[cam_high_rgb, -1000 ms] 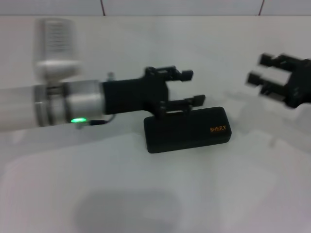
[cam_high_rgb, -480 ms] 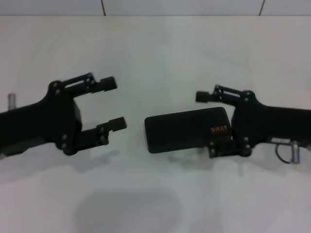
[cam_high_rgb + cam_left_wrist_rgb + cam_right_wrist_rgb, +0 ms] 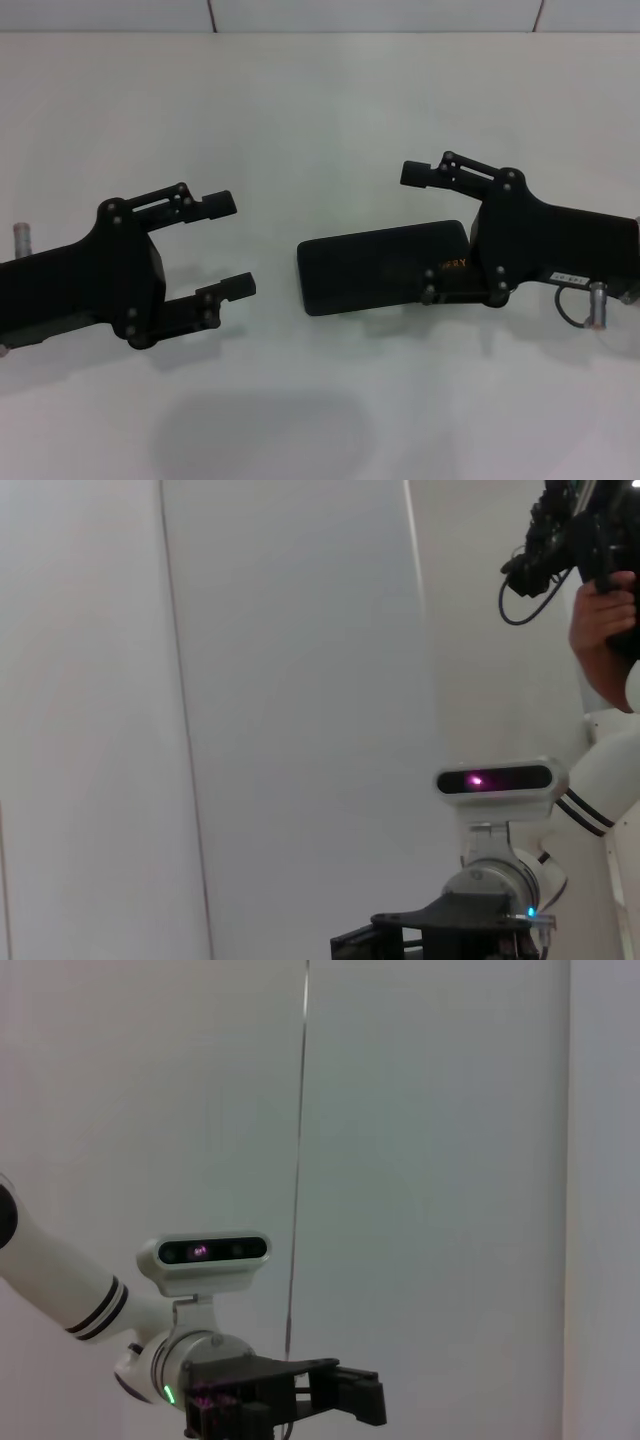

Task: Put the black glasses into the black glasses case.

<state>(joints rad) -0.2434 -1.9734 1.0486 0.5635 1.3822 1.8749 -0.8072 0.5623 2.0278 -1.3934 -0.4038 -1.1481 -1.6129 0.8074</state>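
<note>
Black glasses case [image 3: 375,265] lies shut and flat on the white counter [image 3: 320,100] in the head view, a little right of the middle, with its long side running across; we see only its matte black outside, and a scrap of orange lettering shows at its right end beside the right arm's lower finger; of the black glasses we see nothing in any view, so we cannot tell where they are. Our right gripper [image 3: 415,232] reaches in from the right with its fingers spread; the upper finger [image 3: 425,173] lies above the case's far edge and apart from it, while the lower finger overlaps the case's right end, whether touching it we cannot tell. Our left gripper [image 3: 235,245] sits at the left, well apart from the case, its fingers likewise spread and holding nothing, pointing toward the case across bare counter.

In the left wrist view we look past pale wall panels [image 3: 290,680]; the other arm's white wrist with its camera bar [image 3: 495,779] shows low down, and a person's hand [image 3: 600,630] holding a dark device appears in the upper corner.

In the right wrist view we see pale wall again, and the left arm's white wrist with its camera bar [image 3: 205,1250] and black gripper parts below it.
</note>
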